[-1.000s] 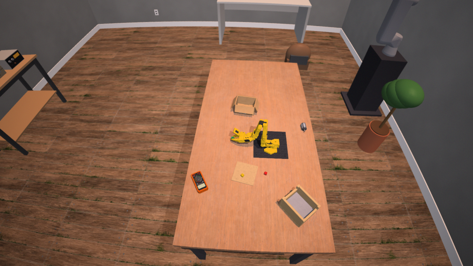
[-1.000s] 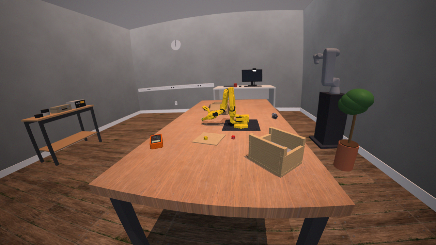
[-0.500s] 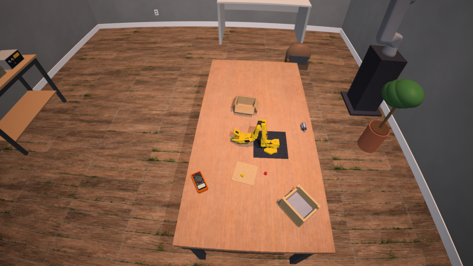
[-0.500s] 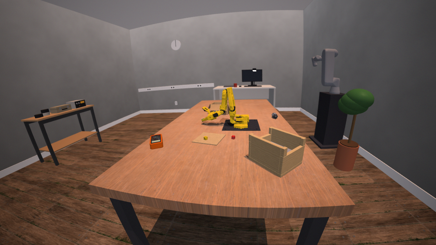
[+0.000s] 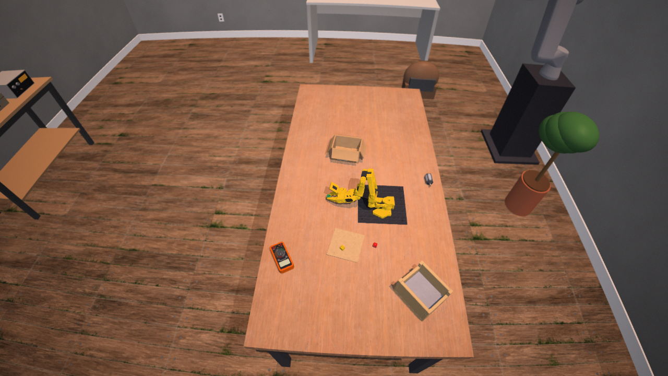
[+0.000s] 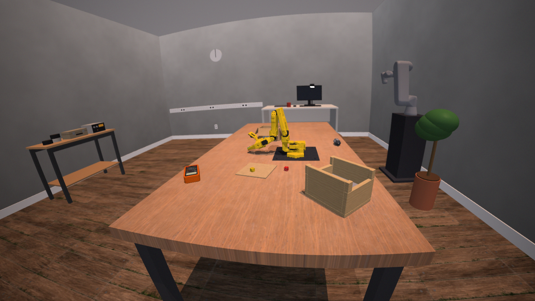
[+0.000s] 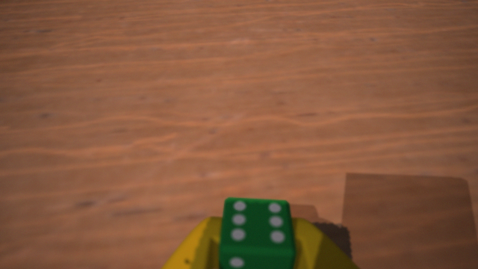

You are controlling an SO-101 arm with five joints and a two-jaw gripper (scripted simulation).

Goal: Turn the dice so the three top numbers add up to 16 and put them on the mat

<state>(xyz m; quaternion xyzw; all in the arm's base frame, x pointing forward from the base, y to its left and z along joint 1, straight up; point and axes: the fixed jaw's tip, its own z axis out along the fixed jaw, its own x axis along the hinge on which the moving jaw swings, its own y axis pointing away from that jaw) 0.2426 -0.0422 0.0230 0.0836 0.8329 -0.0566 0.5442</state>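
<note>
My yellow gripper [image 5: 329, 196] is shut on a green die [image 7: 257, 233] and holds it low over the bare table, left of the arm's black base plate [image 5: 382, 204]. In the wrist view the die's six-pip face points up. The gripper also shows in the exterior view [image 6: 251, 146]. A yellow die [image 5: 342, 247] sits on the tan mat [image 5: 345, 244]. A red die [image 5: 374, 244] sits on the table just right of the mat, off it. Both dice also show in the exterior view, yellow [image 6: 252, 169] and red [image 6: 286, 168]; their top numbers are too small to read.
An open cardboard box [image 5: 346, 148] stands behind the arm. A wooden crate [image 5: 421, 290] stands at the front right. An orange multimeter [image 5: 281, 256] lies left of the mat. A small grey object [image 5: 428, 178] lies right of the base plate.
</note>
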